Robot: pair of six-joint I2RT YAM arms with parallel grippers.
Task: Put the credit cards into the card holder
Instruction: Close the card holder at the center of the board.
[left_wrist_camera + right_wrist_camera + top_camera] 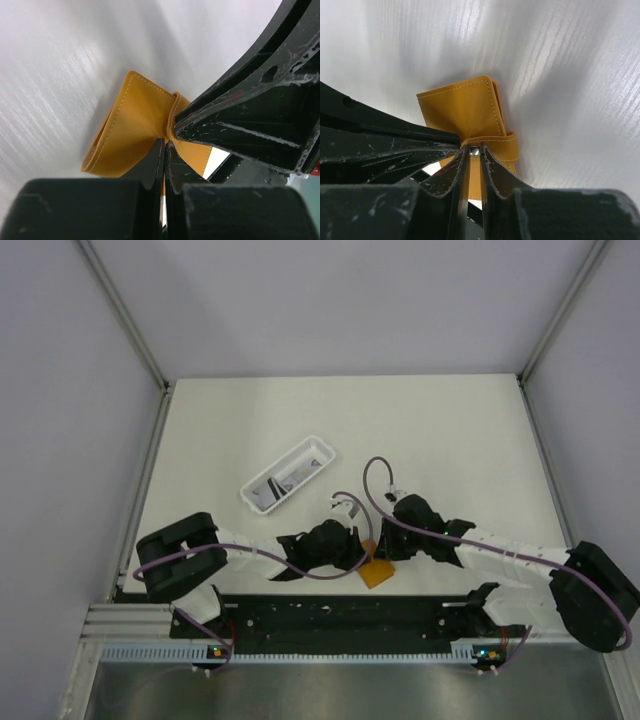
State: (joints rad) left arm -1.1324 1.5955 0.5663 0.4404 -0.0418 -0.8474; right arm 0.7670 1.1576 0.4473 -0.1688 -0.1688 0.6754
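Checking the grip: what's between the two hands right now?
The card holder, pinched by the left hand and right hand; both wrist views show it.

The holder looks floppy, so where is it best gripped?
Likely a stitched edge of the holder, coming from the side with jaws across its thickness: it is thin and soft, and it folds where pinched.

Tray (322, 446) behind, left of card holder (378, 573)
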